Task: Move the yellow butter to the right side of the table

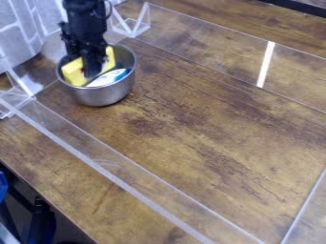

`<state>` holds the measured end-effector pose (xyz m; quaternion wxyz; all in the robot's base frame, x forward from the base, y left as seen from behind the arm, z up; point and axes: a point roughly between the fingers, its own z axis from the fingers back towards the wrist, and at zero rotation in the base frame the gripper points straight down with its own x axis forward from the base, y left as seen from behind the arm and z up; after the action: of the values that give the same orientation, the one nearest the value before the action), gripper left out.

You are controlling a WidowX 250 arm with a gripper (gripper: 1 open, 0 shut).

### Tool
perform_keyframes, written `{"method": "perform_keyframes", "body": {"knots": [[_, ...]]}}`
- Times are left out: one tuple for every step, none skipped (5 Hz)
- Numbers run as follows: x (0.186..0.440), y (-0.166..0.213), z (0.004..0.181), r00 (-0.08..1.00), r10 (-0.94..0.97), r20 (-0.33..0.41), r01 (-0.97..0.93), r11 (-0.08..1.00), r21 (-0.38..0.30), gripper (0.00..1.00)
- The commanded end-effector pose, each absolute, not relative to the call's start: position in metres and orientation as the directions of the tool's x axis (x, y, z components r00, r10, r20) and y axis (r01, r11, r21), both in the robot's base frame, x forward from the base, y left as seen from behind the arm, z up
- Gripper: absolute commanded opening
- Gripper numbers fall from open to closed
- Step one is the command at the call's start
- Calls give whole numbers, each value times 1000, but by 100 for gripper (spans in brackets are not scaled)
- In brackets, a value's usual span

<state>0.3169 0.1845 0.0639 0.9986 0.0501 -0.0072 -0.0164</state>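
Black gripper [87, 59] pointing straight down into a steel bowl [97, 88] at the upper left of the table [192, 124]. Jaws drawn together and clamped on the yellow butter [76, 71], which stands tilted between them, upper end in view to the right of the fingers, lower end just over the bowl's inside (contact with the bowl's floor impossible to judge from this angle). Beside it in the bowl, toward the right rim, a mostly white item with a blue end [114, 65], partly covered by the gripper. No brand, label or readable writing anywhere; any markings on the butter too small and blurred to make out. Dark brown wood grain with weathered streaks across the tabletop, edged by clear acrylic walls [114, 172], a bright reflection streak on the far right wall.
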Motion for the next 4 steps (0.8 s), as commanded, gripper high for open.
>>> {"method": "perform_keyframes", "body": {"knots": [[331,179,133,986,-55,155,29,987,161,0],[336,174,166,976,-54,210,21,987,157,0],[349,158,160,976,-79,203,52,989,135,0],[364,128,149,977,-112,184,93,990,110,0]]}}
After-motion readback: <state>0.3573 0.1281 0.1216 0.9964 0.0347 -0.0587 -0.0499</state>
